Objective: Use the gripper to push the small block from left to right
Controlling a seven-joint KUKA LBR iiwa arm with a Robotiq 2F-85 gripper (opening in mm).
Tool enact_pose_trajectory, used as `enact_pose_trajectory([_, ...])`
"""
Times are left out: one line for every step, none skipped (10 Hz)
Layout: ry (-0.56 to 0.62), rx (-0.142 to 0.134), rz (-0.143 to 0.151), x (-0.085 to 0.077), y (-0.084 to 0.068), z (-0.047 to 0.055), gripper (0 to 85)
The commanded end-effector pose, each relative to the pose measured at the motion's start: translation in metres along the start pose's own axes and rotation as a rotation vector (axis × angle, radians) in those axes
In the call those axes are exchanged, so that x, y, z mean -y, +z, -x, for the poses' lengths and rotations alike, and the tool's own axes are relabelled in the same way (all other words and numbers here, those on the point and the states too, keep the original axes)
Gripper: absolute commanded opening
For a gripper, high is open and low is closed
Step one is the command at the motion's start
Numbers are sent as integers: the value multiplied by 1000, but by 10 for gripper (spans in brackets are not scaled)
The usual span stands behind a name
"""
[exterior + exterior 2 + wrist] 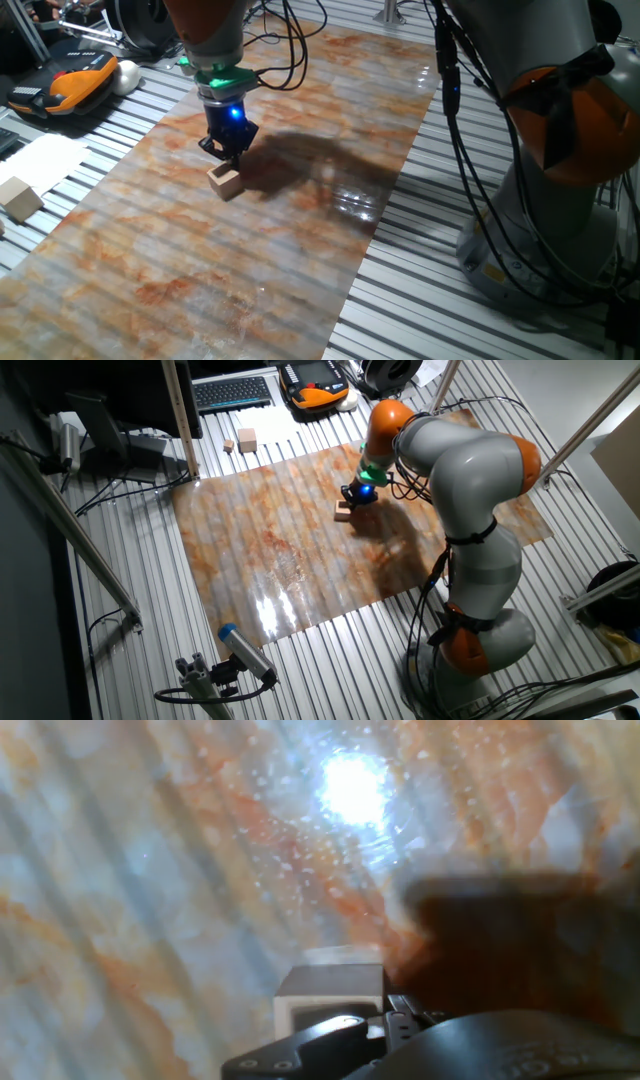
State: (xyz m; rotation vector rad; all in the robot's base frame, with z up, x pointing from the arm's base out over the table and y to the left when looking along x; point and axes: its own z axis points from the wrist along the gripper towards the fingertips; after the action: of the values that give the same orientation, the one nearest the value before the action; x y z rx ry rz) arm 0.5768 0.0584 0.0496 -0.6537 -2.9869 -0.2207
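Your dark two-fingered tool [231, 152] with its blue light stands low on the marbled orange desk [200, 270], touching the small tan wooden cube [226, 181]. Fingers together. Judging by that contact, pushing has begun; most travel remains.

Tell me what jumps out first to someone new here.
The gripper with its blue light, low over the marbled mat and right by the small block. Next the bulky grey-and-orange arm bending over the mat. A paler block sits off the mat's left edge.
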Motion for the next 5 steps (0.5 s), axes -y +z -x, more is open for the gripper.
enact_pose_trajectory([7, 2, 4, -3, 0, -2, 0])
enact_pose_trajectory([12, 3, 3, -7, 1, -4, 0])
enact_pose_trajectory([15, 5, 2, -8, 2, -5, 0])
enact_pose_trajectory([16, 4, 3, -8, 1, -6, 0])
enact_pose_trajectory([18, 4, 5, -9, 1, -7, 0])
